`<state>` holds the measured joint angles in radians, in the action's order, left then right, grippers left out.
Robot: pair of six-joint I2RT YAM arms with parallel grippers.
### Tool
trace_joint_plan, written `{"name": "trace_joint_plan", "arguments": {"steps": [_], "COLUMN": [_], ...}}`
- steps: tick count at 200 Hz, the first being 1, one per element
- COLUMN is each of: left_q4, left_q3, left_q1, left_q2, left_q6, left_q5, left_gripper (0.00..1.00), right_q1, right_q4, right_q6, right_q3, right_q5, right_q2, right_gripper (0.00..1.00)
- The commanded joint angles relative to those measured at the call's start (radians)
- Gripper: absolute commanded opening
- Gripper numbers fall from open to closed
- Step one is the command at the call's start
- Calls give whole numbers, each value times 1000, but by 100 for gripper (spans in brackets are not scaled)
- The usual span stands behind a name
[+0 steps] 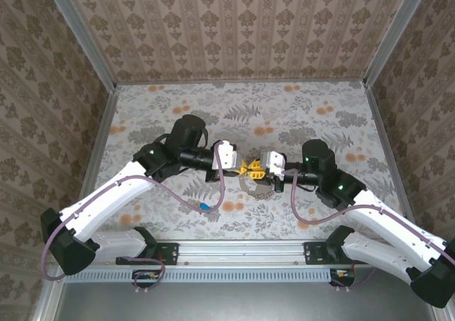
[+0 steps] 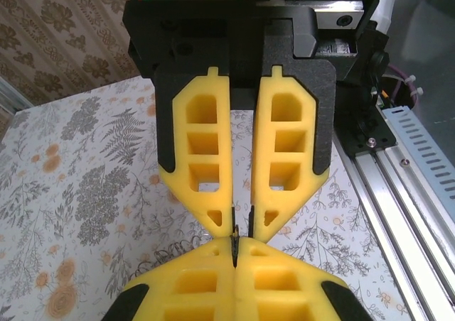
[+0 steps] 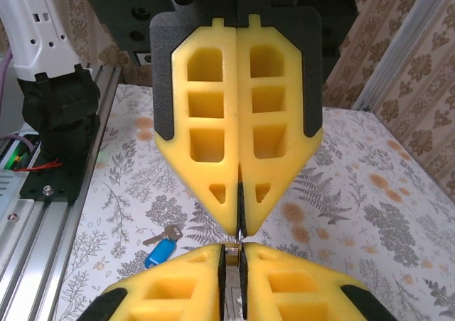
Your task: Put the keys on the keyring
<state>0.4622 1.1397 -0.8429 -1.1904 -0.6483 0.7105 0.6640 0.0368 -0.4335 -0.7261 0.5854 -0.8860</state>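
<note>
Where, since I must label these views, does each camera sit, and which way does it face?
Top external: above and behind the bases, looking down on the table; both arms, left gripper and right gripper tip to tip.
Left wrist: on the left arm, facing the right gripper; its own fingers at the bottom.
Right wrist: on the right arm, facing the left gripper; its own fingers at the bottom, nipping a grey metal piece.
Shared: top external and right wrist both show the blue key.
</note>
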Motion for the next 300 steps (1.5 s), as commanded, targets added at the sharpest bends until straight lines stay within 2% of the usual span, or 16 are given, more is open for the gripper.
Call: {"name": "trace_joint_plan", "arguments": {"steps": [1, 30, 45, 55, 74, 100, 119, 153, 171, 185, 209, 228, 241, 260, 283, 300], "left_q4": [-29, -46, -61, -73, -96, -150, -197, -239, -284, -318, -387, -429, -430, -365, -232, -180], "left_q3": [-12, -23, -28, -31, -38, -53, -73, -89, -119, -155, -237, -296, -299, -252, -185, -114], "left_q1": [5, 4, 5, 4, 5, 39, 87, 163, 166, 162, 124, 85, 65, 58, 41, 38], "left_q2": [-2, -2, -3, -4, 0, 19, 44, 42, 20, -3, -32, -66, -110, -217, -349, -440], "left_q6": [19, 23, 29, 35, 48, 140, 242, 464, 571, 607, 501, 287, 190, 45, -171, -174], "left_q5": [22, 19, 14, 11, -2, -3, 8, -37, -142, -180, -174, -44, -27, -3, 2, -21], "left_gripper": [0, 0, 0, 0, 0, 40, 57, 62, 63, 62, 62, 61, 58, 55, 53, 51], "right_q1": [6, 6, 6, 5, 5, -7, -52, -129, -157, -182, -220, -230, -241, -264, -294, -306], "right_q4": [-64, -107, -120, -122, -145, -132, -82, 132, 276, 307, 345, 429, 507, 595, 620, 631], "right_q6": [42, 73, 86, 90, 107, 119, 119, -2, -135, -156, -105, -95, -109, -124, -109, -85], "right_q3": [16, 24, 27, 27, 38, 68, 85, 58, 24, 7, -39, -77, -102, -134, -155, -163], "right_q5": [-2, 8, 20, 26, 11, -92, -116, -189, -317, -416, -518, -547, -582, -620, -613, -583], "right_q2": [-7, -16, -23, -29, -29, -15, 3, 35, 41, 28, -16, -28, -26, -8, 22, 30], "right_gripper": [15, 18, 9, 0, 0, 0, 0, 0, 0, 0, 0, 0, 0, 0, 0, 0]}}
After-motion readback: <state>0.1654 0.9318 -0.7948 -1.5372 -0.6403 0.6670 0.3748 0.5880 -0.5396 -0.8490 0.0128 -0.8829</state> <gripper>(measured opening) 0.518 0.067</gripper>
